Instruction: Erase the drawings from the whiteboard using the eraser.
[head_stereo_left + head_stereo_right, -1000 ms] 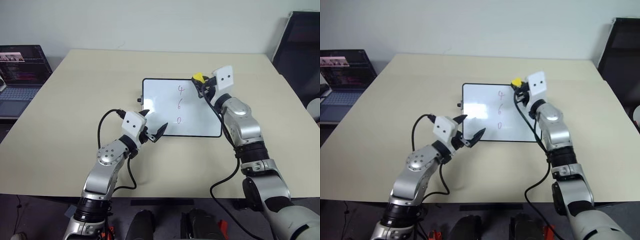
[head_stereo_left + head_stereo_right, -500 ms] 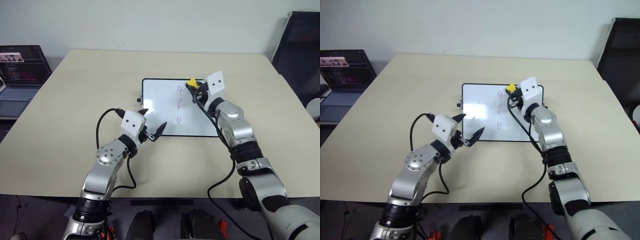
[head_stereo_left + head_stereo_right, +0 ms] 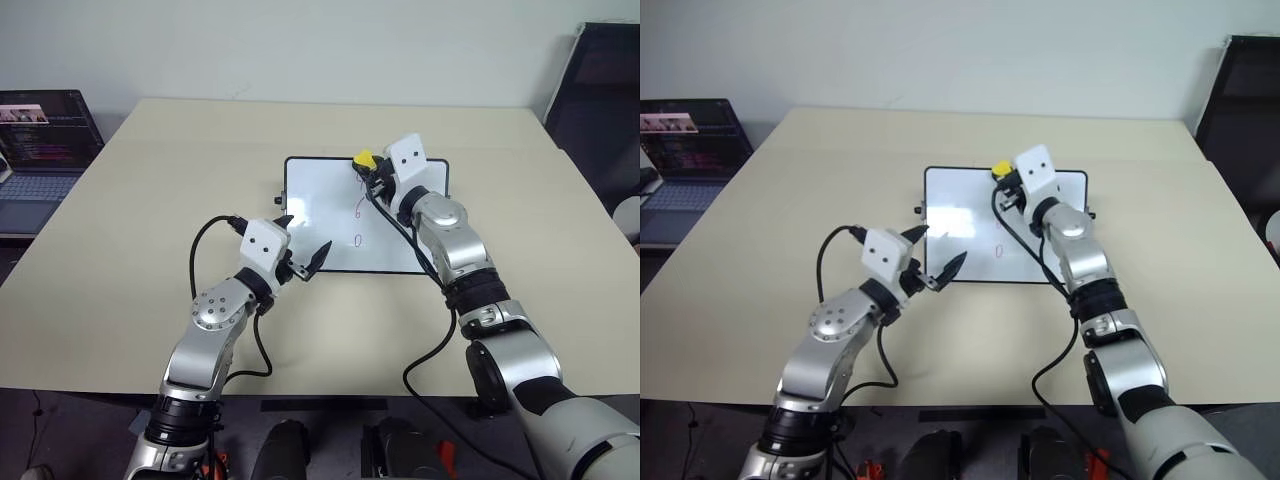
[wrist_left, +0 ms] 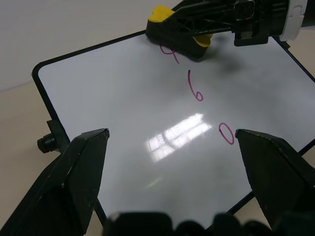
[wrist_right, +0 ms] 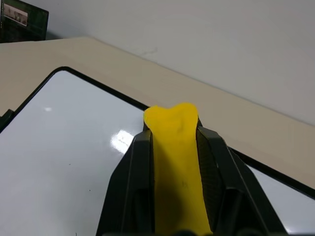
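The right gripper (image 3: 368, 178) is squeezed tight on the small yellow block eraser (image 4: 172, 22). It holds the eraser over the far end of the flat white shiny whiteboard with the thin black frame (image 3: 320, 215), which lies on the pale beige table (image 3: 150, 200).

The three thin pink number drawings (image 4: 197, 91) run in a line down the board, a "4" farthest away, then a "6", then a "0" nearest the robot. The eraser sits right on the "4", so the other two lie from it back toward the robot. I think the wipe has to come that way, along the line of numbers. The right arm is the one at the numbers.

The left gripper (image 3: 300, 255) has its two black fingers spread wide and holds nothing. It hangs at the near left corner of the board.

The left wrist view shows the eraser covering part of the "4". The head views show the numbers too faint to tell that. The right wrist view shows the yellow block pinched between the two fingers.
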`<state>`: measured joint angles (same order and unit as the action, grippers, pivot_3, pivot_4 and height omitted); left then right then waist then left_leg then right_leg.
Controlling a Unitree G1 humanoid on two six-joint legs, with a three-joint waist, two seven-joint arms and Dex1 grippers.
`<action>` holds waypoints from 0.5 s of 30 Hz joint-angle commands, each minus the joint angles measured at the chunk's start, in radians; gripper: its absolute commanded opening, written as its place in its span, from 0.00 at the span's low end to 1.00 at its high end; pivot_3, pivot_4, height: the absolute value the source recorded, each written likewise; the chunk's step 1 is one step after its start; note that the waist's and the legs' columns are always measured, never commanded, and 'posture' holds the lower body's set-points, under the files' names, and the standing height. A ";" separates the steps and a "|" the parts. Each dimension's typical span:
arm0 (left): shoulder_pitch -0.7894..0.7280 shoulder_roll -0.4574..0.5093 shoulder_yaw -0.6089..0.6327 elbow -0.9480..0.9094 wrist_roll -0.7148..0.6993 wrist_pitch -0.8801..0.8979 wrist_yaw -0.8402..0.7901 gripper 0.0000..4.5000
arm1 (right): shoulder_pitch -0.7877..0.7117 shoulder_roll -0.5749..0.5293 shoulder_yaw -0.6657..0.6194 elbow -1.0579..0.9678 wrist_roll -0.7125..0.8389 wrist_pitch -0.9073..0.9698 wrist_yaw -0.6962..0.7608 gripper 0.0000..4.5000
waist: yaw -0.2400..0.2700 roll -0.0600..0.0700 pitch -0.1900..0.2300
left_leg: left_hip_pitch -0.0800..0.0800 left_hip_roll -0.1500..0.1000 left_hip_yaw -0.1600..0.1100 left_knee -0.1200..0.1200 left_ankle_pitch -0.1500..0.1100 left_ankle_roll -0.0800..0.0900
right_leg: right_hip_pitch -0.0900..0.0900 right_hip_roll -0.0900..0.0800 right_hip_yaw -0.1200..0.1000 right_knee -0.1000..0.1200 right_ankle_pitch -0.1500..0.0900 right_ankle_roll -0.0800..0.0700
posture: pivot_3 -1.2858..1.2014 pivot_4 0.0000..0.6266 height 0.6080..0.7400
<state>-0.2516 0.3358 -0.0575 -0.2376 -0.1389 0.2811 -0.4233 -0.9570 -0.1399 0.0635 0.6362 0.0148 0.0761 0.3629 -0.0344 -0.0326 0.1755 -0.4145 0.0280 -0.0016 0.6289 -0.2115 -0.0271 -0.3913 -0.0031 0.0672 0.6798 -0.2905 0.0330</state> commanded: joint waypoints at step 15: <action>0.010 -0.006 0.027 -0.037 0.004 -0.025 0.010 1.00 | 0.102 0.004 0.048 -0.123 -0.041 0.044 0.003 0.19 | 0.000 0.000 0.000 | 0.000 0.000 -0.001 0.000 0.000 0.000 | 0.000 0.000 0.000 0.000 0.000 0.000 | 0.52 0.24 1.00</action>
<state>-0.2384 0.3313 -0.0397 -0.2375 -0.1366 0.2768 -0.4214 -0.8695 -0.1350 0.1040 0.5387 -0.0196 0.1007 0.3649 -0.0343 -0.0326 0.1754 -0.4141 0.0281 -0.0020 0.6293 -0.2115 -0.0271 -0.3909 -0.0031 0.0671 0.6803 -0.2903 0.0329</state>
